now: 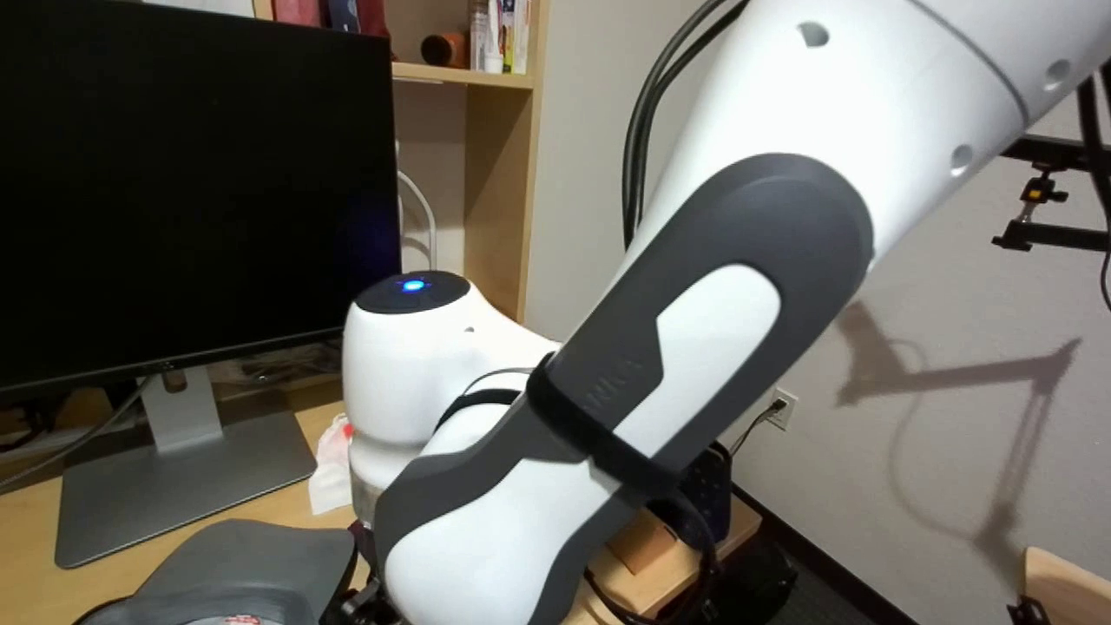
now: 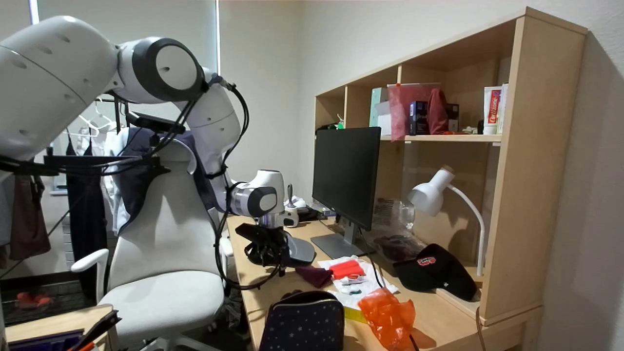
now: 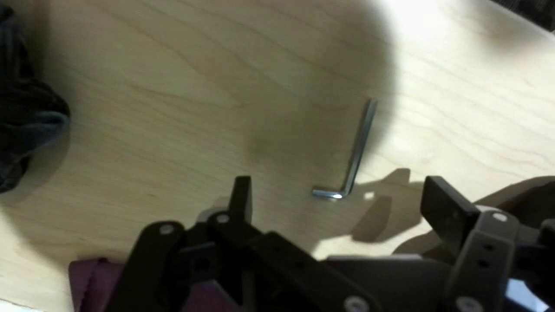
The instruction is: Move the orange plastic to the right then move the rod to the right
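Observation:
The orange plastic is a crumpled, glossy, translucent orange piece on the near right of the desk in an exterior view. It is out of the wrist view. The rod is a thin metal L-shaped key lying flat on the wood in the wrist view. I cannot make it out in the exterior views. My gripper is open and empty, its fingers apart on either side of the rod's bent end and above the desk. In an exterior view the gripper hangs over the desk's edge side, well away from the orange plastic.
A purple cloth, a red-and-white packet, a starry dark pouch and a black cap lie on the desk. A monitor and lamp stand behind. A grey cap-like item lies beside the gripper.

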Robot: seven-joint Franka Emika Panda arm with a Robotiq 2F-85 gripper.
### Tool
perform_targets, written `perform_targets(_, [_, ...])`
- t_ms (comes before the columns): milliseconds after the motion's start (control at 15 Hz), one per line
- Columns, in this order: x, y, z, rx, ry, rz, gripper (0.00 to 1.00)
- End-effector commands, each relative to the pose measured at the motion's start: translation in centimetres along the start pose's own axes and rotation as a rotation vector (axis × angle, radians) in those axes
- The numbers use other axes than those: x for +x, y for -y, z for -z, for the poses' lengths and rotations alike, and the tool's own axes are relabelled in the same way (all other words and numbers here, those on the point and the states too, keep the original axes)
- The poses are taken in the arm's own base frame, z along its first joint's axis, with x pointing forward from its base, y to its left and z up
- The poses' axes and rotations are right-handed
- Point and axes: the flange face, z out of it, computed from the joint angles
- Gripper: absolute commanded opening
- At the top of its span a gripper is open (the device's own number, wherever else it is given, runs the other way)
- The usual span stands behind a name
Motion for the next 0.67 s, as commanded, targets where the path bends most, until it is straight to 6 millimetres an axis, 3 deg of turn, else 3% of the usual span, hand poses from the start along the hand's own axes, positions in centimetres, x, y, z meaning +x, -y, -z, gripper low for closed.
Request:
perform_targets(0, [-1.4, 0.4, 0.8, 0.01, 0.061, 0.006, 1.0])
perform_targets(400, [-1.8, 1.4, -0.5, 0.044, 0.088, 0.048, 0.97])
perform_targets(467, [-1.8, 1.4, -0.6, 0.044, 0.092, 0.045, 0.73])
perform_targets(600, [-1.9, 1.3, -0.8, 0.05, 0.091, 0.047, 0.68])
